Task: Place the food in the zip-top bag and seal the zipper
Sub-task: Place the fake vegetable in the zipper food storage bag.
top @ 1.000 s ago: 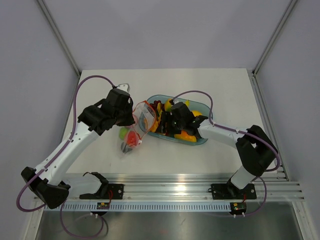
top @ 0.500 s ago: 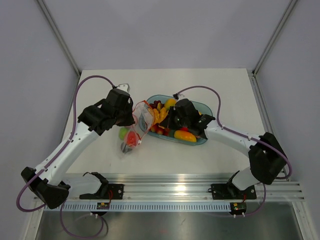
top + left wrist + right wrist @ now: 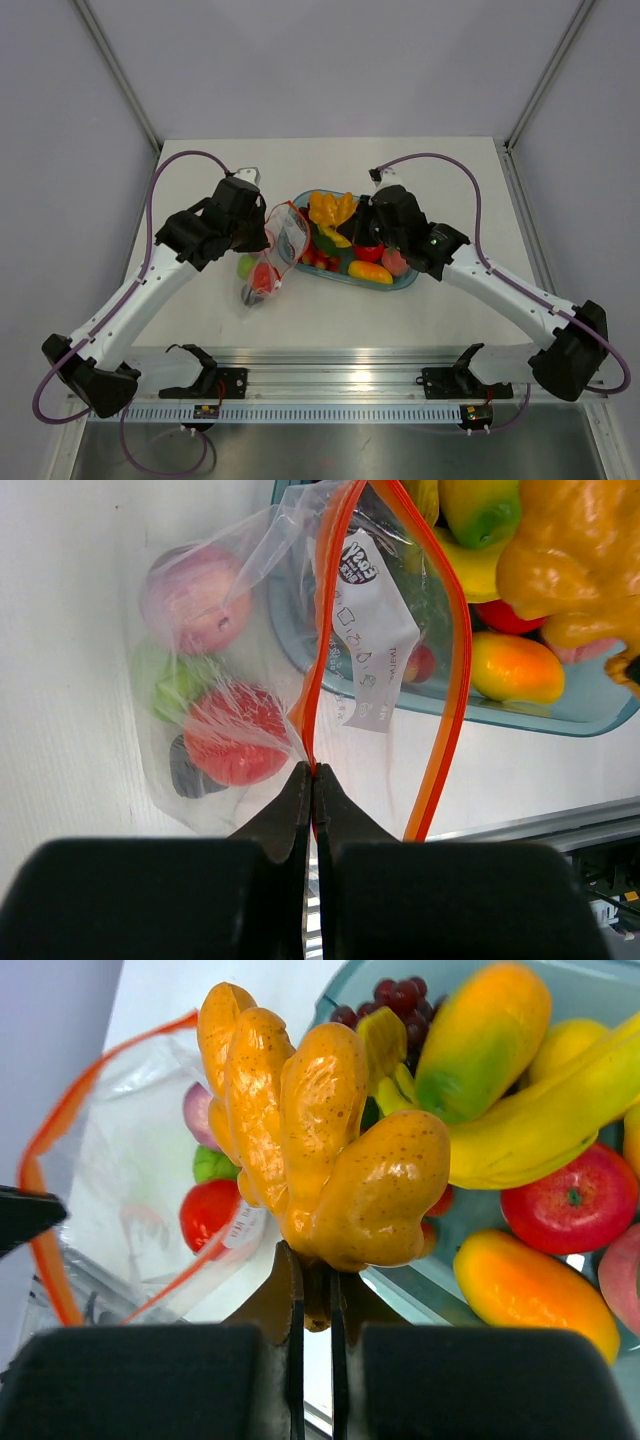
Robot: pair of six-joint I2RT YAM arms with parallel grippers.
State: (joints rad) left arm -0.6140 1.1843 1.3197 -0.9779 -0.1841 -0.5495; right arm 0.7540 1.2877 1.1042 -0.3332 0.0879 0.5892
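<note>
1. Right, the left gripper (image 3: 312,775) has its fingers pressed tight together, pinching the zipper (image 3: 459,670) at one spot on that orange-red loop.
2. The zip-top bag (image 3: 230,680) lies on the table (image 3: 200,320), left of the middle. Its closed end points toward the near edge and its mouth gapes at the tray (image 3: 405,281).
3. Look inside the bag: a red piece (image 3: 235,748), a green piece (image 3: 175,680), a pinkish-purple piece (image 3: 190,595) and a dark piece (image 3: 188,772).
4. Over to the right gripper (image 3: 315,1295): it's clamped on the stem end of a yellow-orange banana bunch (image 3: 310,1130). The bunch hangs above the tray's left end, just beside the bag's open mouth.
5. The tray sits around the table's middle, a touch toward the right edge. In it are a red apple (image 3: 570,1205), dark grapes (image 3: 395,998), an orange mango (image 3: 535,1300) and a yellow banana (image 3: 545,1110).
</note>
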